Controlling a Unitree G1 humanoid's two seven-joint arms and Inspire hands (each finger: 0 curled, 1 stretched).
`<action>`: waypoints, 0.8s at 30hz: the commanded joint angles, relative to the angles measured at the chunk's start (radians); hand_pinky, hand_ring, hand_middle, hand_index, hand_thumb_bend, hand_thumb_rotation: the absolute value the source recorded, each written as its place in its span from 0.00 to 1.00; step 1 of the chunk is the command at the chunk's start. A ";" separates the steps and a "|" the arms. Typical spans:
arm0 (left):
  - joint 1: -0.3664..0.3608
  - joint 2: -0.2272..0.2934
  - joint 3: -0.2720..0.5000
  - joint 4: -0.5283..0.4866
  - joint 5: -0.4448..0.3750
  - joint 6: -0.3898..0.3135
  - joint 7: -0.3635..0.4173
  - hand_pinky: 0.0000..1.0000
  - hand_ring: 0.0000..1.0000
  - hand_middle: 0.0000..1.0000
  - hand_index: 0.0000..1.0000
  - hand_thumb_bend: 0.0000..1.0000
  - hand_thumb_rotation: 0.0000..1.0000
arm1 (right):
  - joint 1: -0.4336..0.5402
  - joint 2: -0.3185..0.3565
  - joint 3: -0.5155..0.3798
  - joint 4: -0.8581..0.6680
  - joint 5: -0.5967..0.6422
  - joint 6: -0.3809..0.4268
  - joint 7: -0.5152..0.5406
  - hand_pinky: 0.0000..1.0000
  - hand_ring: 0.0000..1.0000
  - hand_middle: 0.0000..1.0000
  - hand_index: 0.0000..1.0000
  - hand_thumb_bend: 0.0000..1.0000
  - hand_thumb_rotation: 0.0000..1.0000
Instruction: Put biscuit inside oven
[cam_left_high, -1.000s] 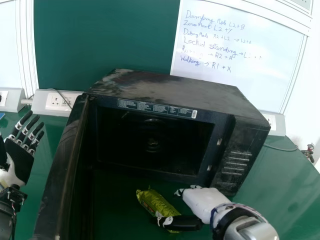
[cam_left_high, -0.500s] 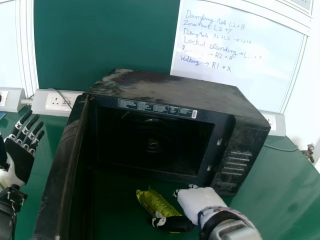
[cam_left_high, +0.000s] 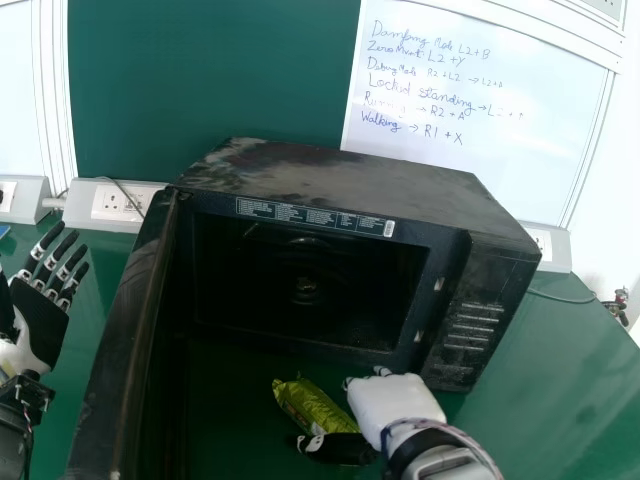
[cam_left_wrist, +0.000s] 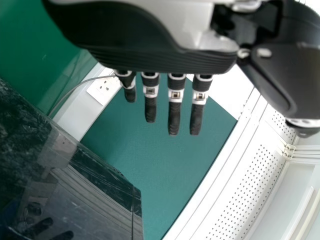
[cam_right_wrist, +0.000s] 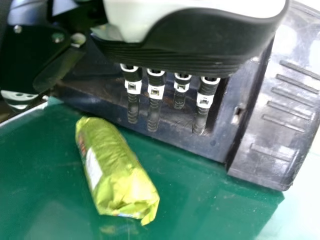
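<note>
Green tabletop (cam_left_high: 570, 380), slightly glossy. Black oven (cam_left_high: 350, 180) stands on it, door (cam_left_high: 120, 350) open on the left. Yellow-green biscuit packet (cam_left_high: 308, 403) lies before the opening, near the oven. Thin cable (cam_left_high: 562, 298) runs along the surface, right of the oven.

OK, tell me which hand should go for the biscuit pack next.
Probably the right: the right hand is open close to the biscuit pack, while the open oven door stands between the left hand and the pack.
</note>
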 joint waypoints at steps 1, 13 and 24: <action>-0.001 -0.005 -0.010 -0.010 -0.003 -0.009 0.004 0.99 0.88 0.83 0.81 0.70 0.47 | 0.012 -0.002 0.009 0.012 -0.021 -0.024 -0.032 0.74 0.78 0.82 0.85 1.00 0.40; 0.000 0.001 -0.007 -0.004 0.000 -0.014 -0.012 1.00 0.91 0.84 0.82 0.70 0.49 | 0.062 -0.014 0.037 0.058 -0.073 -0.084 -0.119 0.77 0.81 0.85 0.87 0.82 0.33; -0.001 -0.001 -0.007 -0.009 -0.007 -0.009 0.005 1.00 0.91 0.85 0.82 0.75 0.47 | 0.070 -0.007 0.048 0.095 -0.087 -0.093 -0.120 0.78 0.84 0.88 0.88 0.91 0.36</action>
